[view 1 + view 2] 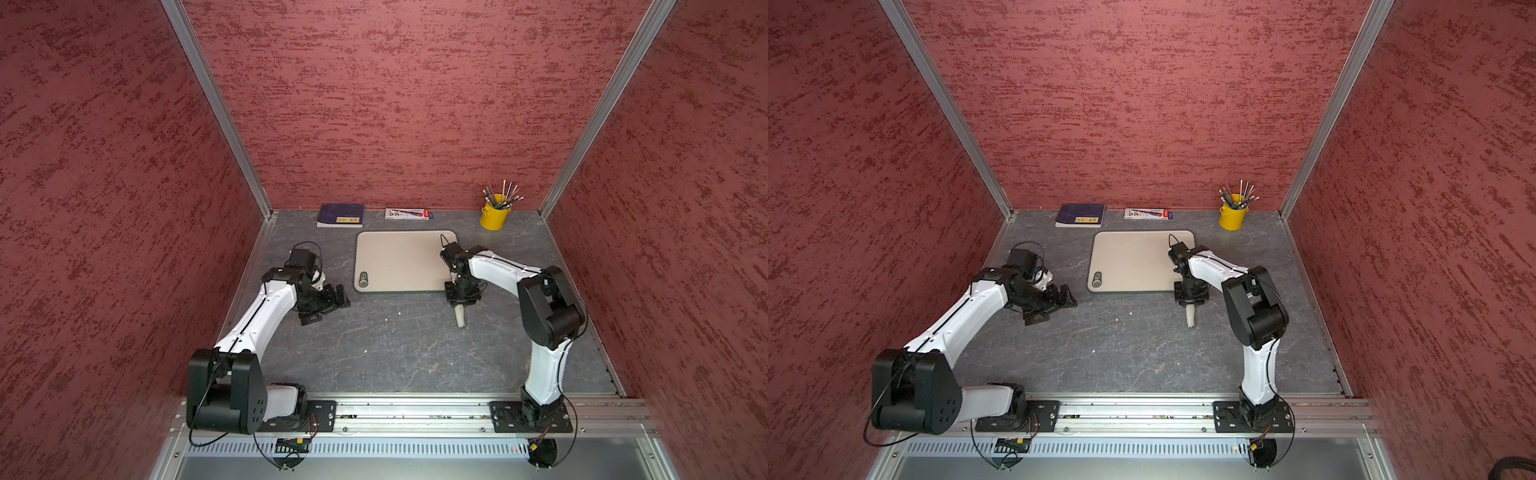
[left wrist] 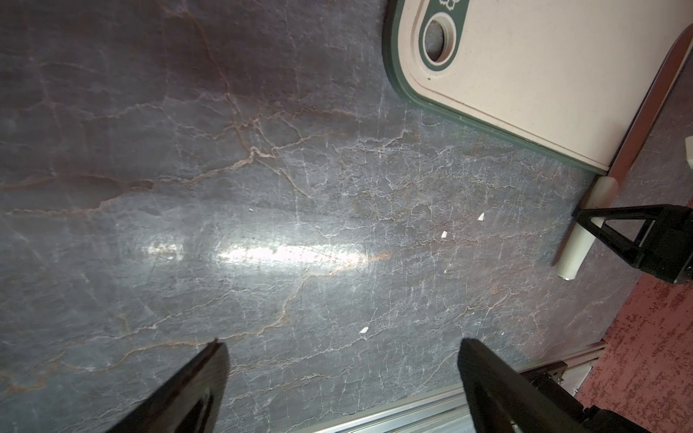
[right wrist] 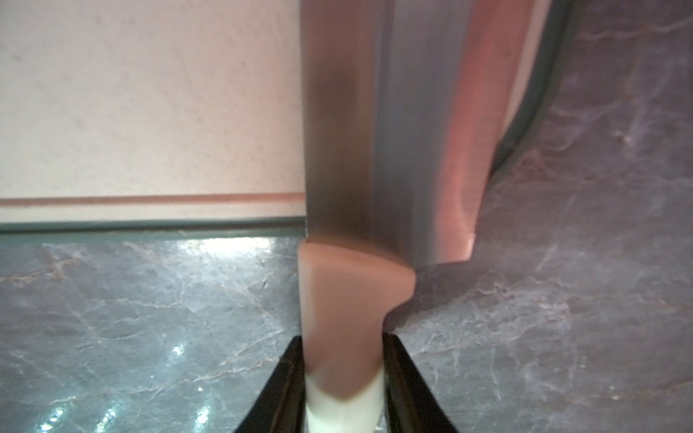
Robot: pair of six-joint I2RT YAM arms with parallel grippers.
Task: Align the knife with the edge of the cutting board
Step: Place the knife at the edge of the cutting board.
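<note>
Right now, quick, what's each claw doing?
Left claw: open, holding nothing.
Right claw: closed on the knife, by its cream handle.

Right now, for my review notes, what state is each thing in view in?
cutting board: flat on the table, bare but for the blade.
knife: handle gripped, blade flat over the board along its right edge, handle out past its near edge.
right gripper: shut on the knife.
left gripper: open, empty, over the table.
yellow cup: upright, holding pencils.
blue book: closed, lying flat.
</note>
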